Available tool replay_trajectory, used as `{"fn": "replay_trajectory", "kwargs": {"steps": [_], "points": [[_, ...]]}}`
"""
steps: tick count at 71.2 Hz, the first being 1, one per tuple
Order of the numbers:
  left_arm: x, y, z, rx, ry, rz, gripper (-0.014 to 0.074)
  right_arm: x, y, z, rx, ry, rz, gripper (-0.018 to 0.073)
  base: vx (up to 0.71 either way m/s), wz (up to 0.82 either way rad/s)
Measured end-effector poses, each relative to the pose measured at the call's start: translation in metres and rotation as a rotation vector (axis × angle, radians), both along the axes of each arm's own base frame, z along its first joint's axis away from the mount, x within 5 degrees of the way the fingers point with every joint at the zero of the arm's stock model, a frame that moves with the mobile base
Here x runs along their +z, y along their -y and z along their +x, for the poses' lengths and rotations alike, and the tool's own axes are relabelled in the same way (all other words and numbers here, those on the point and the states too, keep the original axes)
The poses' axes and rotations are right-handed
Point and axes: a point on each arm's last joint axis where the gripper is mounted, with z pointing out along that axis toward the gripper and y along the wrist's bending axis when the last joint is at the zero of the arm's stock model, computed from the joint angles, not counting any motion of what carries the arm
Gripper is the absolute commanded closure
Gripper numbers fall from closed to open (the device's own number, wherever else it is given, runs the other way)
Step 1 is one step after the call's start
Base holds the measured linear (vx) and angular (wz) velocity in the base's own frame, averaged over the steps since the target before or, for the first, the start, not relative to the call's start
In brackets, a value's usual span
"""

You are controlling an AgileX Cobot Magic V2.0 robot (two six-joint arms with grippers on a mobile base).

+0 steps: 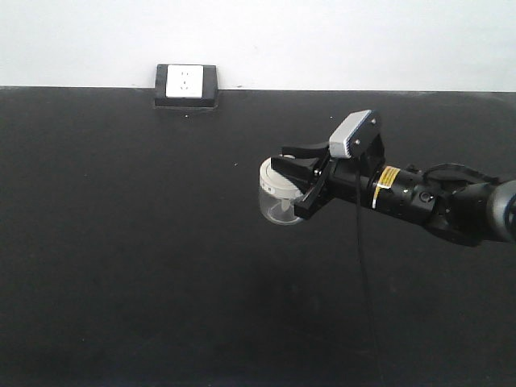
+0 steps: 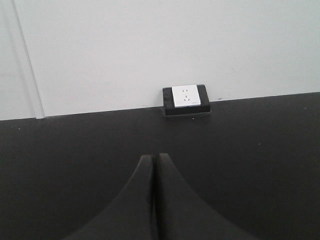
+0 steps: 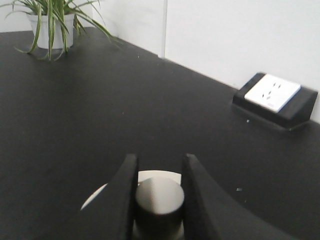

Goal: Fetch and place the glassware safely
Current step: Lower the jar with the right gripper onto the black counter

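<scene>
The right tool (image 1: 300,184) is closed on the small knob (image 3: 159,200) atop the jar's lid, one black finger (image 3: 122,200) on each side. The left tool (image 2: 155,200) is fully closed, its fingers pressed together on nothing. The glass jar (image 1: 278,201) sits right of centre in the front view: squat, clear-walled, capped by a round cream-white lid (image 1: 274,179). Whether it rests on the tabletop or is lifted cannot be told. The tabletop (image 1: 129,242) is matte black. A black-framed white socket box (image 1: 186,85) stands at its far edge against a white wall (image 1: 339,40). A potted plant (image 3: 50,25) occupies the upper left of the right wrist view.
</scene>
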Motion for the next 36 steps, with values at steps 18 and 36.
{"fn": "replay_trajectory", "kwargs": {"steps": [18,36], "points": [[0.0,0.0,0.0,0.0,0.0,0.0,0.0603,-0.033,-0.001,0.006,0.01,-0.033,-0.049,0.056,0.0,0.0],[0.0,0.0,0.0,0.0,0.0,0.0,0.0603,-0.054,-0.001,0.008,0.008,-0.051,-0.068,0.056,0.0,0.0]]}}
